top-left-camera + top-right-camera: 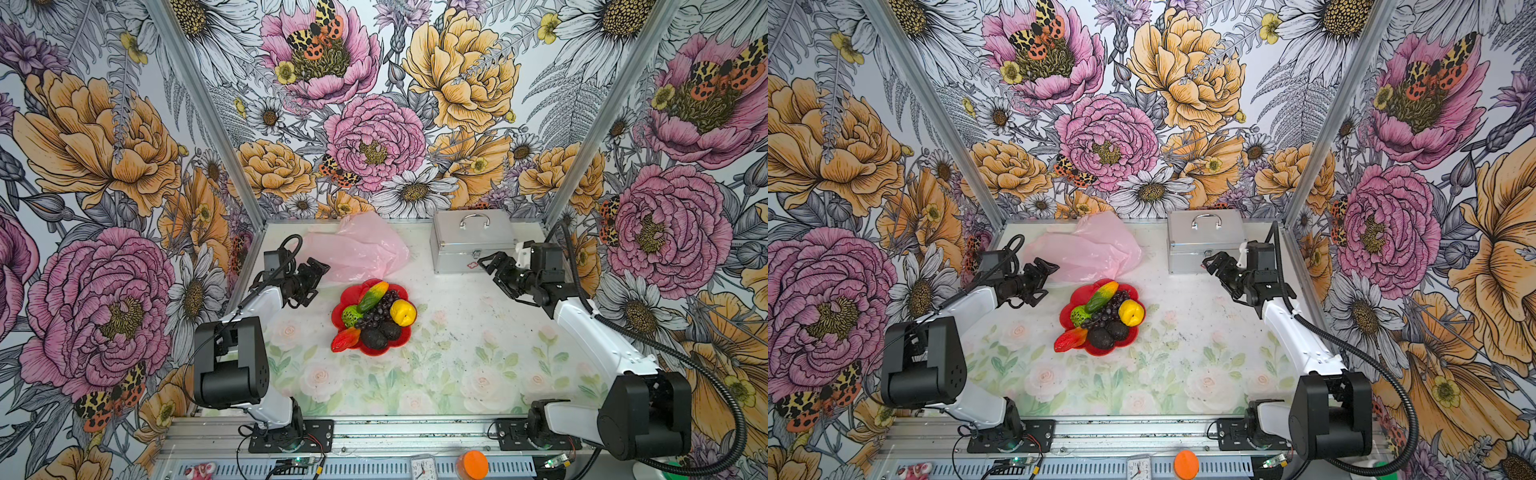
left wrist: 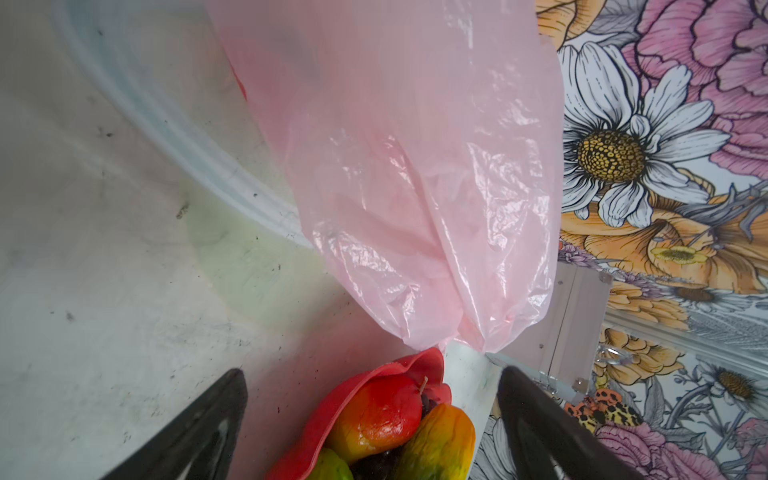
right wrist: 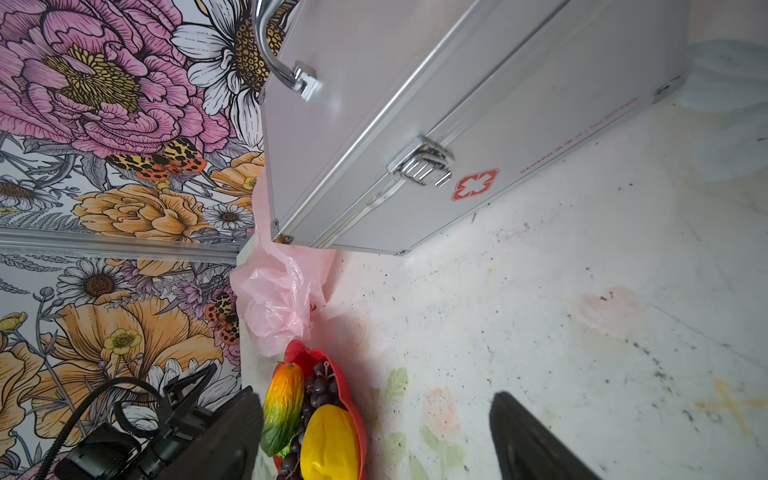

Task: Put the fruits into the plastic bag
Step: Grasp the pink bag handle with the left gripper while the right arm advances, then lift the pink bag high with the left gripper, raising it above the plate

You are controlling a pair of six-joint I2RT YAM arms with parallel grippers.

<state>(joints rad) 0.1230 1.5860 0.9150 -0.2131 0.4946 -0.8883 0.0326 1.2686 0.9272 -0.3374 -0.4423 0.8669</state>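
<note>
The fruits lie piled on a red flower-shaped plate (image 1: 348,294) in the middle of the table: a yellow round one (image 1: 402,312), a green-orange elongated one (image 1: 372,296), a bumpy green ball (image 1: 351,316), dark grapes (image 1: 380,309), a blackish avocado (image 1: 374,338) and a red-orange one (image 1: 345,338). The pale-pink plastic bag (image 1: 357,249) lies crumpled behind the plate, against the back wall. My left gripper (image 1: 318,282) hovers open left of the plate, beside the bag's edge (image 2: 415,187). My right gripper (image 1: 490,276) hangs open in front of the metal case, well right of the plate.
A silver metal case (image 1: 471,241) with a handle stands at the back right, close to my right gripper. Flowered walls close in the table on three sides. A small clock (image 1: 422,467) and an orange lid (image 1: 473,463) sit on the front rail.
</note>
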